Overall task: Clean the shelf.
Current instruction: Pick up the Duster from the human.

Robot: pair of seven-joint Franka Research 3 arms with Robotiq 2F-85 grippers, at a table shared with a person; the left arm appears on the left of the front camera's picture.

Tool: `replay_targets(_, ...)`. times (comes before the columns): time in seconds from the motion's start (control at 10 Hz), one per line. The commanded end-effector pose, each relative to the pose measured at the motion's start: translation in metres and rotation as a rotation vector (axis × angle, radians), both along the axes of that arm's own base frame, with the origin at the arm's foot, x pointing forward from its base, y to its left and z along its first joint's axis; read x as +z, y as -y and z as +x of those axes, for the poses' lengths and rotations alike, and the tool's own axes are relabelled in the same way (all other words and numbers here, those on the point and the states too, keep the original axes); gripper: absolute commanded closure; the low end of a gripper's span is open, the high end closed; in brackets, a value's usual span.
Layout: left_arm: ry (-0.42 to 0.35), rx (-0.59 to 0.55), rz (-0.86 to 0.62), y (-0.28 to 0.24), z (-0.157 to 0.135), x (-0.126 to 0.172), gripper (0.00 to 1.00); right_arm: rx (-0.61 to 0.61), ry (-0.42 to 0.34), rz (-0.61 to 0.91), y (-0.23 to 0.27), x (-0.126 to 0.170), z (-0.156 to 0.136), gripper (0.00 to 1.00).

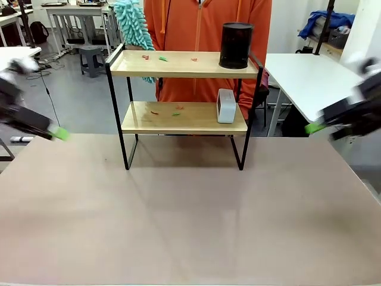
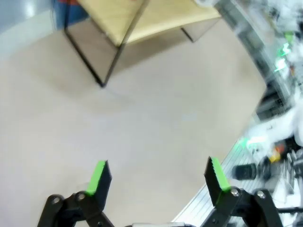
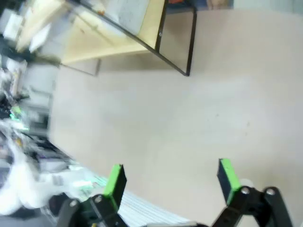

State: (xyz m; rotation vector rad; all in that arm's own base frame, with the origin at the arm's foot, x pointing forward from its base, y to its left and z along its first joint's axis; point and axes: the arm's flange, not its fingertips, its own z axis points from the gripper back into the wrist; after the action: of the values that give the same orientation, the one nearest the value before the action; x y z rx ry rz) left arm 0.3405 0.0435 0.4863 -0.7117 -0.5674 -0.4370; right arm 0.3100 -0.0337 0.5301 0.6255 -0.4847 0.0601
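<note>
The shelf point(image 1: 181, 72) stands at the far middle of the table, two light wooden boards in a thin black frame. Small red and green scraps point(image 1: 162, 58) lie on both boards. A black cylinder point(image 1: 236, 45) stands on the top board at the right, and a small white box point(image 1: 225, 105) on the lower one. A person in orange behind the shelf holds a teal fluffy duster point(image 1: 132, 24) at its top left corner. My left gripper point(image 1: 59, 133) hangs blurred at the left edge, open point(image 2: 156, 177). My right gripper point(image 1: 314, 127) hangs at the right edge, open point(image 3: 170, 177). Both are empty.
The wide tan table top point(image 1: 190, 208) stretches between me and the shelf. A white table point(image 1: 312, 77) stands beyond the right side, and more tables and a stool point(image 1: 90, 58) farther back on the left.
</note>
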Motion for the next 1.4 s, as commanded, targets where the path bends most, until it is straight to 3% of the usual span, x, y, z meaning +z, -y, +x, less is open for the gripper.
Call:
replay_targets(0.0, -0.029, 0.173, -0.485, -0.07, -0.039, -0.073, 0.0, -0.246, 0.115, 0.52, 0.103, -0.051, -0.09, 0.0)
replay_targets(0.1, -0.049, 0.313, -0.679, -0.097, -0.037, -0.096, 0.0, -0.298, 0.11, 0.627, 0.132, -0.075, -0.101, 0.0)
replay_targets(0.2, -0.001, 0.36, -0.858, -0.112, -0.041, -0.115, 0.0, -0.38, 0.038, 0.668, 0.146, -0.104, -0.099, 0.0)
replay_targets(0.3, 0.006, 0.42, -0.913, -0.11, -0.042, -0.125, 0.0, -0.457, -0.041, 0.611, 0.145, -0.138, -0.087, 0.0)
replay_targets(0.4, -0.059, 0.245, -0.481, -0.14, -0.041, -0.073, 0.0, -0.264, 0.027, 0.461, 0.172, -0.026, -0.096, 0.0)
replay_targets(1.2, -0.059, 0.245, -0.481, -0.14, -0.041, -0.073, 0.0, -0.264, 0.027, 0.461, 0.172, -0.026, -0.096, 0.0)
replay_targets(1.3, -0.092, 0.258, -0.464, -0.142, -0.042, -0.069, 0.0, -0.264, 0.027, 0.461, 0.172, -0.026, -0.096, 0.0)
